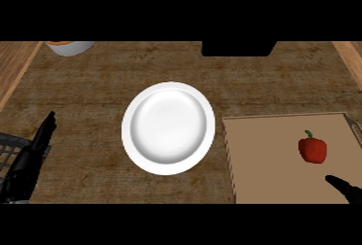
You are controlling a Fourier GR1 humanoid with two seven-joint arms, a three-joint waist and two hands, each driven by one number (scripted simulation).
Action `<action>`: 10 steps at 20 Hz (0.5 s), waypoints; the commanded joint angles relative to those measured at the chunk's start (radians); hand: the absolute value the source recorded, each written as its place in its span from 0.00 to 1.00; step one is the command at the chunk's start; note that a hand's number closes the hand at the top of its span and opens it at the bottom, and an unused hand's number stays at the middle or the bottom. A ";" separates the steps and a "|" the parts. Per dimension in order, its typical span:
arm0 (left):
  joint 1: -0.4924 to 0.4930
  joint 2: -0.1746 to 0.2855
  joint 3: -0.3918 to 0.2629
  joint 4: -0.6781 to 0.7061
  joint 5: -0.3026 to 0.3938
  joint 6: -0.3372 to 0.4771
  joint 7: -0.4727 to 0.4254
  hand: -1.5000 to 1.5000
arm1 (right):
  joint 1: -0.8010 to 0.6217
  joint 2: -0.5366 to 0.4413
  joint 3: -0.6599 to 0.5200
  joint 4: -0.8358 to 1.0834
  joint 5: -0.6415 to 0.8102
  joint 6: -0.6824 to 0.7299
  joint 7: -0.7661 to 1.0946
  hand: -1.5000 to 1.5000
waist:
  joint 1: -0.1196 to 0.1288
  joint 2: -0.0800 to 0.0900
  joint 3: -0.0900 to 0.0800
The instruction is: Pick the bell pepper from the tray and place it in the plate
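At eight o'clock, by the left edge, the left hand (35, 148) rests with fingers straight and together, holding nothing. At the centre lies a white plate (168, 127). At four o'clock sits a flat brown tray (268, 162). On its right side, near three o'clock, lies the red bell pepper (312, 149), stem towards twelve. Near it, at five o'clock, the right hand (345, 186) shows partly; open or closed, I cannot tell. The pepper is probably light, smooth and slippery, best clasped around its broad middle.
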 commanded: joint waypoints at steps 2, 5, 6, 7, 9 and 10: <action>0.004 -0.022 0.014 0.054 -0.005 -0.015 -0.044 0.50 | -0.062 -0.142 -0.040 0.026 0.002 0.105 0.265 0.00 | 0.008 0.002 0.000; -0.031 -0.048 -0.010 0.029 -0.047 0.015 -0.004 0.50 | -0.109 -0.218 -0.063 0.058 -0.033 0.192 0.364 0.00 | 0.005 0.001 0.001; -0.030 -0.029 0.019 0.037 -0.022 -0.012 -0.008 0.50 | -0.133 -0.234 -0.051 0.061 -0.034 0.216 0.400 0.00 | 0.008 0.001 0.001; 0.045 0.011 0.036 -0.043 0.003 -0.047 -0.023 0.50 | -0.150 -0.232 -0.046 0.081 -0.041 0.222 0.434 0.00 | 0.018 -0.001 0.002; 0.013 -0.032 0.019 0.030 -0.041 -0.018 -0.031 0.50 | -0.207 -0.219 0.035 0.108 0.012 0.233 0.467 0.00 | 0.013 0.001 0.001; -0.040 -0.027 0.034 0.043 -0.030 -0.031 -0.013 0.50 | -0.272 -0.262 -0.012 0.200 -0.050 0.284 0.477 0.00 | 0.013 0.002 0.002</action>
